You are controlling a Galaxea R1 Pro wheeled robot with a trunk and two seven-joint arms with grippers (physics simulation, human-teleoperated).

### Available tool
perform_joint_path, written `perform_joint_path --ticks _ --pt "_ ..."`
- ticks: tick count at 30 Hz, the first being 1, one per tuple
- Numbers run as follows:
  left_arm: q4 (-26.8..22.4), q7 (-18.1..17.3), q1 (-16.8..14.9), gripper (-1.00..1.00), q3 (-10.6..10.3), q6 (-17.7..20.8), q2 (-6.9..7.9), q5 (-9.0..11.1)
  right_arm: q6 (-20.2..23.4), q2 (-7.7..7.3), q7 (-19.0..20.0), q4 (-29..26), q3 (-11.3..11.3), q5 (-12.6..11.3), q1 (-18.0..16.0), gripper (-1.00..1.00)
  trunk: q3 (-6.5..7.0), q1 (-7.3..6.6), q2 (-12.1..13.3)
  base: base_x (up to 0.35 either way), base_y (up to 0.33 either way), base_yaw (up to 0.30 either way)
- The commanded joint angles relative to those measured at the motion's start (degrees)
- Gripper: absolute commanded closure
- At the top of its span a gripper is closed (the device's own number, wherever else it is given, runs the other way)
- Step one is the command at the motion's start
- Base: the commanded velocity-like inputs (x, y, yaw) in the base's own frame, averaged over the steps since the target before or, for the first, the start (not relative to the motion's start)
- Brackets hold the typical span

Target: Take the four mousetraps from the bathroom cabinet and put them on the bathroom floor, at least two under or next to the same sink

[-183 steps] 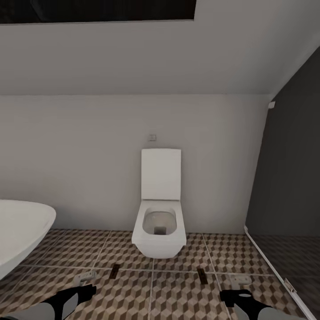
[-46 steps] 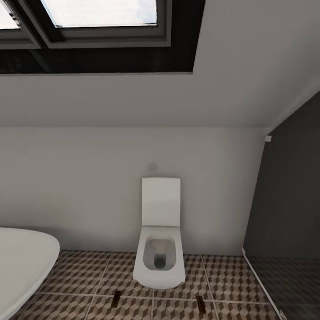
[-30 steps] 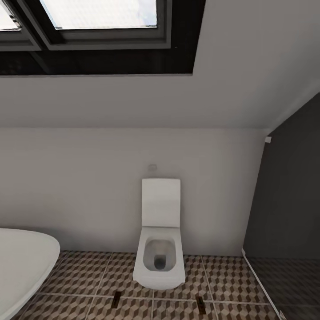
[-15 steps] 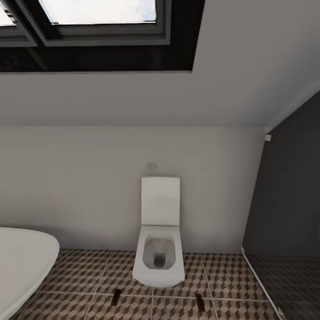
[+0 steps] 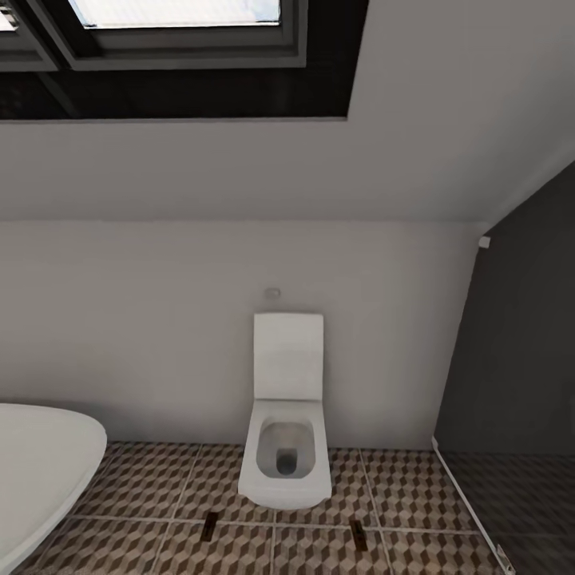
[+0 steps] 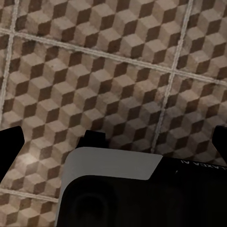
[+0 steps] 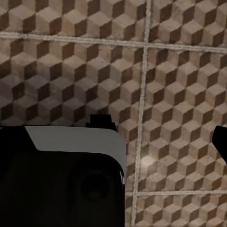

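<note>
The cabinet is out of view. The bathroom floor [image 5: 144,503] with its brown cube-pattern tiles runs along the foot of the head view. My left gripper [image 6: 113,142] hangs open over bare floor tiles [image 6: 118,61], its dark fingertips [image 6: 10,144] far apart with nothing between them. My right gripper [image 7: 113,137] is also open above bare tiles [image 7: 94,61], one fingertip [image 7: 220,139] showing at the frame edge.
A white toilet [image 5: 286,447] stands against the far wall, straight ahead. A white sink rim [image 5: 40,463] juts in at the left. A dark wall panel [image 5: 519,351] closes off the right. Two small dark mousetraps [image 5: 209,525] lie on the floor before the toilet.
The head camera tilted up over the last seconds, so both arms dropped out of its picture and the skylight came in. In the last half second it dipped slightly. Nothing in the room moved.
</note>
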Motion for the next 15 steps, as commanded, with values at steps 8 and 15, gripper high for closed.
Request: perform_joint_path --ticks 8,15 --pt "-0.20 0.11 0.02 -1.00 -0.54 -0.12 0.03 0.30 -0.32 0.02 -0.24 0.18 -0.09 0.43 -0.08 -1.00 -0.78 0.00 -0.04 0.000 0.000 0.000" --pt "-0.31 0.12 0.03 -1.00 -0.44 -0.13 0.08 0.61 -0.33 0.02 -0.24 0.18 -0.09 0.47 -0.08 -1.00 -1.38 0.00 -0.04 0.000 0.000 0.000"
